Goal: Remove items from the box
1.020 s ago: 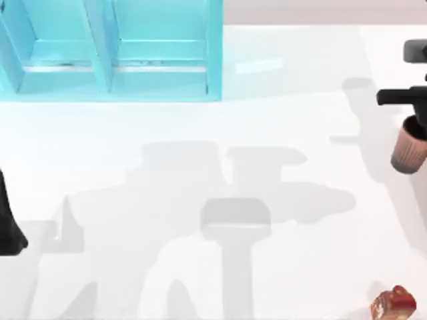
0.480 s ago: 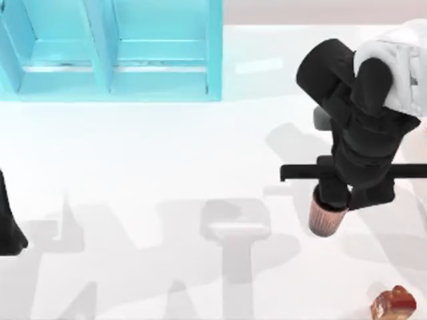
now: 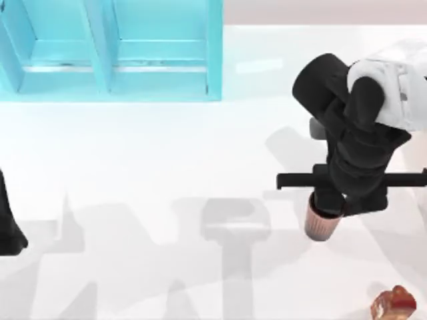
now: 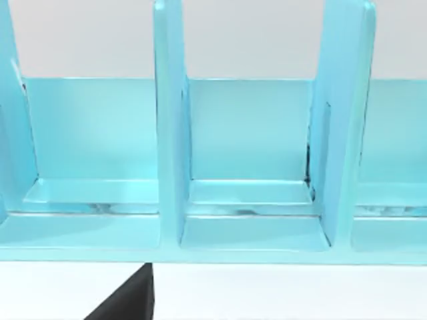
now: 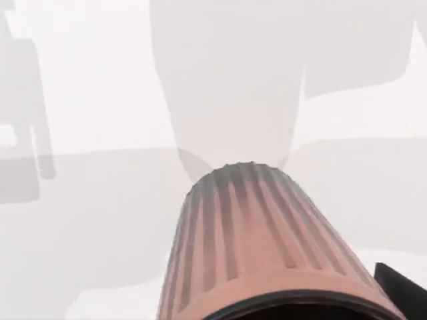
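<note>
The right tool grips the cup by its rim, and the cup hangs under it over the white worktop, on the right side and well away from the blue box. In the right wrist view the ribbed side of the cup points down at the worktop. The next job looks like setting the cup down. To do it well, the arm should go down slowly, keep the cup straight up, and let go only when the bottom touches the worktop. It should stay clear of the little orange-red lump, which lies near the front right corner, well apart from the cup.

The left arm is parked at the left edge, and I cannot tell if its tool is open or closed. Its wrist view looks at the box, and the slots seen there hold nothing.

Since half a second ago, the cup has moved only a tiny bit to the left, and the arm has hardly shifted. The lump stays where it was.
</note>
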Controlling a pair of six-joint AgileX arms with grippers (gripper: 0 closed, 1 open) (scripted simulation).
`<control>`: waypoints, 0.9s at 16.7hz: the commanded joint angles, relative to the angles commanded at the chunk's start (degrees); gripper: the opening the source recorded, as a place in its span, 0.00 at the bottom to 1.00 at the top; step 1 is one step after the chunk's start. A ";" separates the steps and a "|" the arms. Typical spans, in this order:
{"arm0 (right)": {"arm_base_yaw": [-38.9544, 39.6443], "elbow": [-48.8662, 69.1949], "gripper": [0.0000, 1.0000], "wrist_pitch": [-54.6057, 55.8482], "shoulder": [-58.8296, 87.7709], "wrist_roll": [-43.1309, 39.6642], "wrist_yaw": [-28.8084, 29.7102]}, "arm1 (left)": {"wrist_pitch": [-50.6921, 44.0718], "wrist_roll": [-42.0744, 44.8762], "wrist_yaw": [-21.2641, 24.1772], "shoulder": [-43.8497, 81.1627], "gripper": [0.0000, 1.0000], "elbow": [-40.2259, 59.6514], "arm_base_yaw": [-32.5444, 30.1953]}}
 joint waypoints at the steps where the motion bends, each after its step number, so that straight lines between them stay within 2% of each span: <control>1: 0.06 -0.79 0.00 1.68 0.41 0.03 0.02 | 0.00 0.00 0.00 0.00 1.00 0.00 0.00; 7: 0.28 -2.87 0.00 4.46 1.73 0.19 0.13 | 0.00 0.00 0.00 0.00 1.00 0.00 0.00; 15: 0.28 -2.87 0.60 4.46 1.73 0.19 0.13 | 0.00 0.00 0.00 0.00 1.00 0.00 0.00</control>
